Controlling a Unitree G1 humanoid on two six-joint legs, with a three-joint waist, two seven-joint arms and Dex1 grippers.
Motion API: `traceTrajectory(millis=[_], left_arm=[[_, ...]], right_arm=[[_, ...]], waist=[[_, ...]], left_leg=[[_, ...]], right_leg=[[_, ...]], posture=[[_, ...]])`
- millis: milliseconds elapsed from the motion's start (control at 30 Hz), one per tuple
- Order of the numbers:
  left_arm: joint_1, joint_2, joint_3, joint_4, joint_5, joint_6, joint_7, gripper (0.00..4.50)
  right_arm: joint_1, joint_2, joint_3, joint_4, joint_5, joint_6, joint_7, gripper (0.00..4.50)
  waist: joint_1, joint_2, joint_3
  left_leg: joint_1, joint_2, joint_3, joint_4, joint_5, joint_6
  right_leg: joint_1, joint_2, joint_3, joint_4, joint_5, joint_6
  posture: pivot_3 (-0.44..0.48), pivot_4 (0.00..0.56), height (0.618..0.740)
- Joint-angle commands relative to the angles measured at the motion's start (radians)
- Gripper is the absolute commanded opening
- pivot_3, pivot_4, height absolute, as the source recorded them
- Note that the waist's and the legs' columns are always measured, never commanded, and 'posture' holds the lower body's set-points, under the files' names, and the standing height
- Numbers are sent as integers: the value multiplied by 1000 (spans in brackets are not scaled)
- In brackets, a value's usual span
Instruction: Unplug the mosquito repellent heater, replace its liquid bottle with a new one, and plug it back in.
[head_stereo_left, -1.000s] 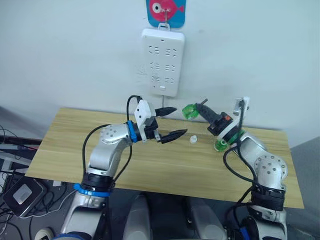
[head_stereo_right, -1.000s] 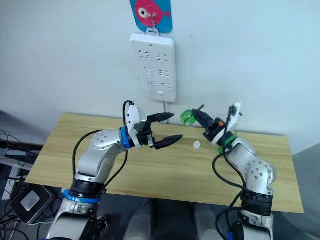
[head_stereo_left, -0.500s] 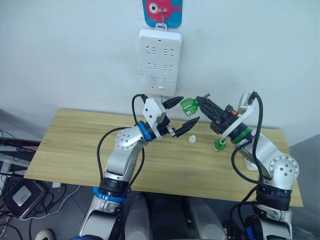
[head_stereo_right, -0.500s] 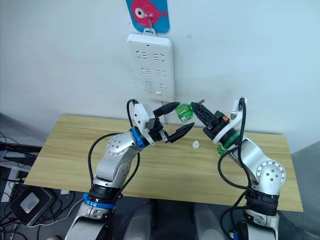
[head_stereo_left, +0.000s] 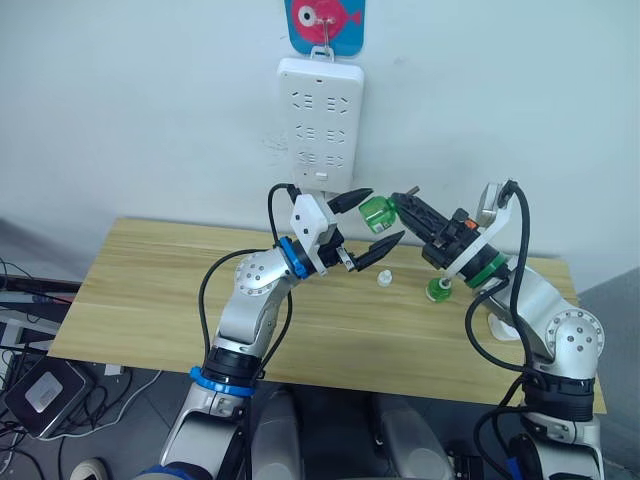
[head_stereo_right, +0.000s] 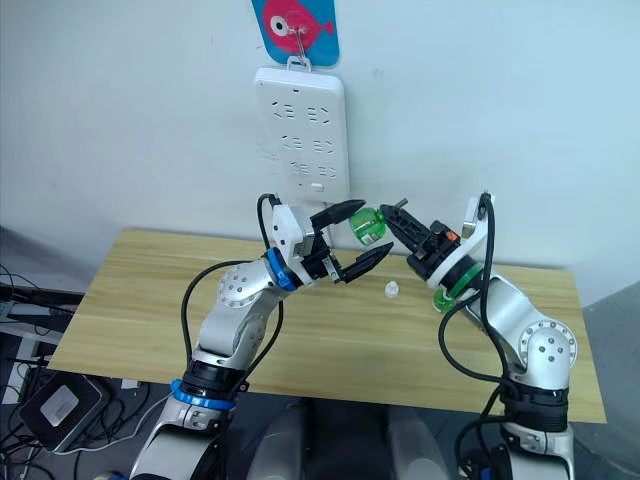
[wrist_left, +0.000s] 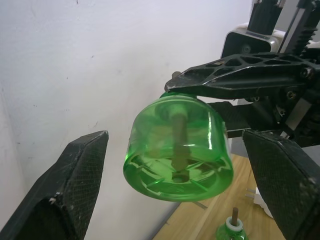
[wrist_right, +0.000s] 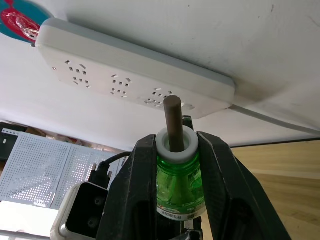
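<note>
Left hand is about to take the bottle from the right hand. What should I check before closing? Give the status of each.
1. Right hand clamped on the green bottle: ok.
2. Left hand open, one finger on each side of the bottle's base: ok.
3. Left fingers touching the bottle: not ok, there are gaps on both sides.
4. Wick seated in the neck: ok.
5. Second bottle upright on the table, white cap beside it: ok.

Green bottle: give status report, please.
Right pincer shut on green bottle, held in air. Left pincer open around it. Second bottle on table.
</note>
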Motion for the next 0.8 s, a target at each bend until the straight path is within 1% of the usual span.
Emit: traceTrajectory(millis=[33, 133, 200, 267, 300, 333, 667, 733, 767, 800], left_arm=[[-11, -11, 3, -32, -31, -10, -4, 4500], [-10, -9, 3, -36, -41, -5, -9, 3962], [-9, -8, 1, -35, -45, -3, -10, 3378], [-9, -7, 0, -35, -46, -3, -11, 2675], [-9, -7, -1, -35, -46, -3, -12, 2444], [-8, -6, -2, -35, -45, -4, -14, 2311], [-18, -14, 3, -33, -35, -8, 3, 2311], [-21, -13, 6, -34, -36, 0, 10, 2311], [-21, -12, 7, -34, -38, 6, 13, 2311], [-21, -12, 8, -34, -42, 15, 17, 2311]], right_arm=[[8, -16, 4, -53, 38, -24, 8, 828], [10, -23, 11, -54, 43, -35, 7, 827], [10, -27, 15, -53, 47, -41, 9, 827], [10, -30, 20, -52, 50, -47, 9, 827], [10, -31, 21, -52, 50, -50, 9, 827], [11, -31, 22, -53, 53, -52, 8, 827], [13, -52, 48, -57, 48, -55, 18, 827], [11, -56, 52, -57, 47, -53, 17, 1545], [10, -58, 53, -57, 49, -53, 17, 1779], [10, -64, 54, -56, 49, -51, 18, 2107]], waist=[[0, 0, 0], [0, 0, 0], [0, 0, 0], [0, 0, 0], [0, 0, 0], [0, 0, 0], [1, 0, 0], [1, 0, 0], [1, 0, 0], [1, 0, 0]], left_leg=[[0, 0, 0, 0, 0, 0], [0, 0, 0, 0, 0, 0], [0, 0, 0, 0, 0, 0], [0, 0, 0, 0, 0, 0], [0, 0, 0, 0, 0, 0], [0, 0, 0, 0, 0, 0], [0, 0, 0, 0, 0, 0], [0, 0, 0, 0, 0, 0], [0, 0, 0, 0, 0, 0], [0, 0, 0, 0, 0, 0]], right_leg=[[0, 0, 0, 0, 0, 0], [0, 0, 0, 0, 0, 0], [0, 0, 0, 0, 0, 0], [0, 0, 0, 0, 0, 0], [0, 0, 0, 0, 0, 0], [0, 0, 0, 0, 0, 0], [0, 0, 0, 0, 0, 0], [0, 0, 0, 0, 0, 0], [0, 0, 0, 0, 0, 0], [0, 0, 0, 0, 0, 0]], posture=[[-73, 266, 740], [-72, 269, 740], [-72, 269, 740], [-72, 269, 740], [-72, 269, 740], [-72, 272, 740], [-70, 278, 740], [-70, 278, 740], [-70, 278, 740], [-71, 281, 740]])
